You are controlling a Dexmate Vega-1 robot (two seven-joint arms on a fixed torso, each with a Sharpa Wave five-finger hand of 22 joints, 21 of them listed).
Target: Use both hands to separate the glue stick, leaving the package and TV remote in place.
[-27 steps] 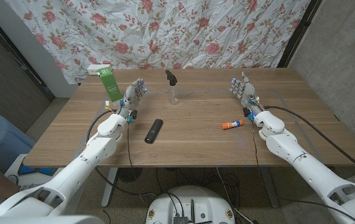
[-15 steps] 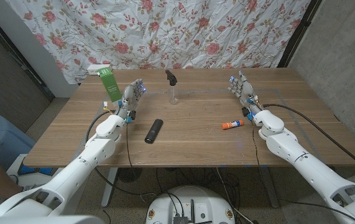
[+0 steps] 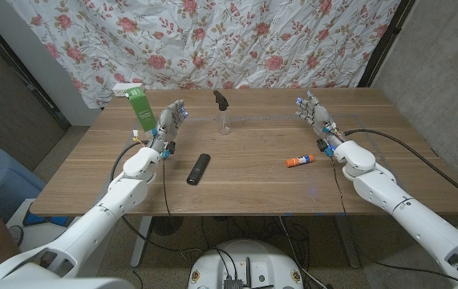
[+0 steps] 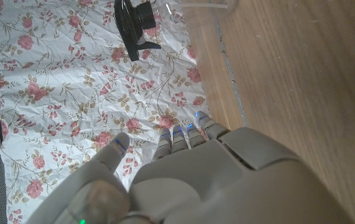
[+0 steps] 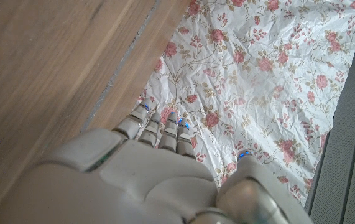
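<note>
A glue stick [image 3: 299,161] with an orange cap and blue end lies on the wooden table [image 3: 245,181], right of centre. My right hand [image 3: 317,120] stands just behind and to the right of it, fingers apart and pointing up, holding nothing; the right wrist view looks along its back [image 5: 133,180]. A black TV remote [image 3: 199,168] lies left of centre. The green and white package [image 3: 138,107] stands upright at the far left. My left hand [image 3: 169,126] is raised between package and remote, fingers spread and empty, its back [image 4: 214,180] filling the left wrist view's lower part.
A clear spray bottle [image 3: 224,113] with a black trigger head [image 4: 135,22] stands at the back middle of the table. A floral cloth [image 3: 245,40] hangs behind the table. Bare wood lies between the remote and the glue stick.
My right arm has shifted slightly away from the table's middle, the hand staying raised and open. The left hand has barely moved. The objects lie where they were.
</note>
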